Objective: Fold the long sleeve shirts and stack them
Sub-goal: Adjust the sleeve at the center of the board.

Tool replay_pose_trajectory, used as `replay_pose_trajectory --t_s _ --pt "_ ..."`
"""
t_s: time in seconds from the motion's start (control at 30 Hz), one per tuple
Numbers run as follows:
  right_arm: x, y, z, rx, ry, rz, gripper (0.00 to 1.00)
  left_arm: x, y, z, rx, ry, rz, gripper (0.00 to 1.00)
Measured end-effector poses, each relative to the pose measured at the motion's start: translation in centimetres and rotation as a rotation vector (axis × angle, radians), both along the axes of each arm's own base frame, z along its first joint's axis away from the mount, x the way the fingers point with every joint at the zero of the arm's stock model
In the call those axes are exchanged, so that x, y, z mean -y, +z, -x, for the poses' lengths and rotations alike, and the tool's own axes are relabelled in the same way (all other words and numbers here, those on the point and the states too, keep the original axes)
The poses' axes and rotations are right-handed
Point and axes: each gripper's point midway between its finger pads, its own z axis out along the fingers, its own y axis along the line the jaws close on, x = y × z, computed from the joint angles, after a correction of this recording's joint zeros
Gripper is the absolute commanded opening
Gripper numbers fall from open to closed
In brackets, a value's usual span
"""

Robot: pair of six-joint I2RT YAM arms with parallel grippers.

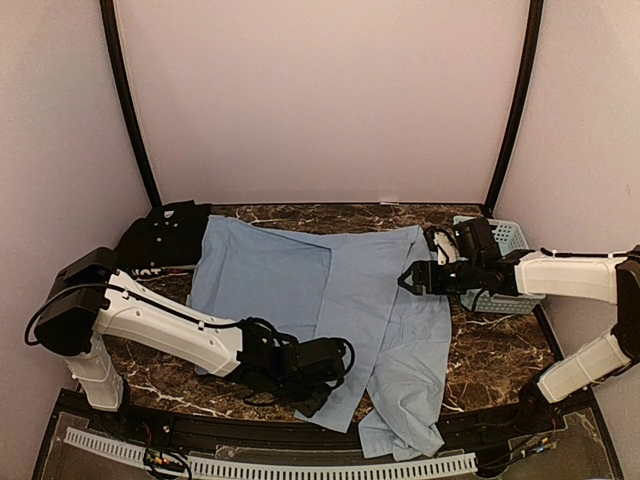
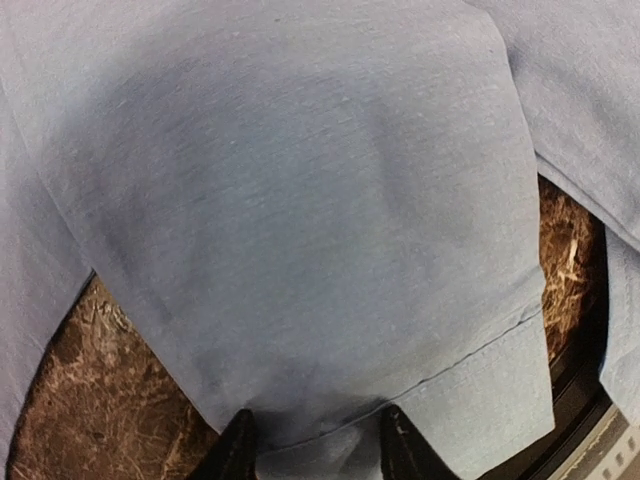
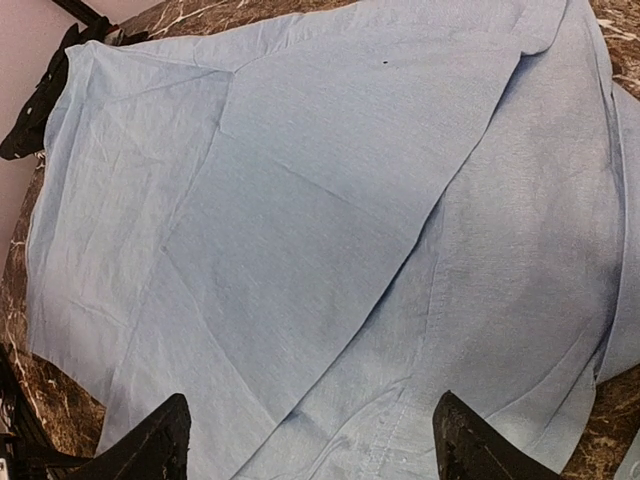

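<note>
The light blue long sleeve shirt (image 1: 300, 270) lies spread flat across the marble table, a sleeve trailing over the front edge. The black shirt (image 1: 165, 235) lies folded at the back left, partly under the blue one; its edge also shows in the right wrist view (image 3: 45, 100). My left gripper (image 1: 318, 398) is down on the blue shirt's near hem (image 2: 300, 200). Its fingers (image 2: 318, 440) stand half apart, and a bunch of hem is gathered between them. My right gripper (image 1: 405, 280) hovers open over the shirt's right side (image 3: 300, 200), its fingers (image 3: 310, 440) wide and empty.
A pale blue lattice basket (image 1: 510, 240) stands at the back right, just behind my right wrist. The table's front edge and a white slotted rail (image 1: 300, 468) run below the hanging sleeve. Pale walls close in on three sides.
</note>
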Motion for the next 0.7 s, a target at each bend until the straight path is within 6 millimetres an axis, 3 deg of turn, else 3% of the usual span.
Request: replay_pose_trajectory --t_s 0.27,0.57,0.7 --pt "0.0 0.2 -0.1 0.008 0.0 -0.004 0.79 0.1 0.0 -0.1 0.0 0.022 0.012 0.0" --pt "0.0 0.4 0.0 0.011 0.0 -0.003 0.79 0.0 1.0 -0.6 0.02 0.008 0.022 0.0" --pt "0.3 1.8 0.1 0.029 -0.004 0.001 0.8 0.1 5.1 -2.2 0.032 0.021 0.125 0.0"
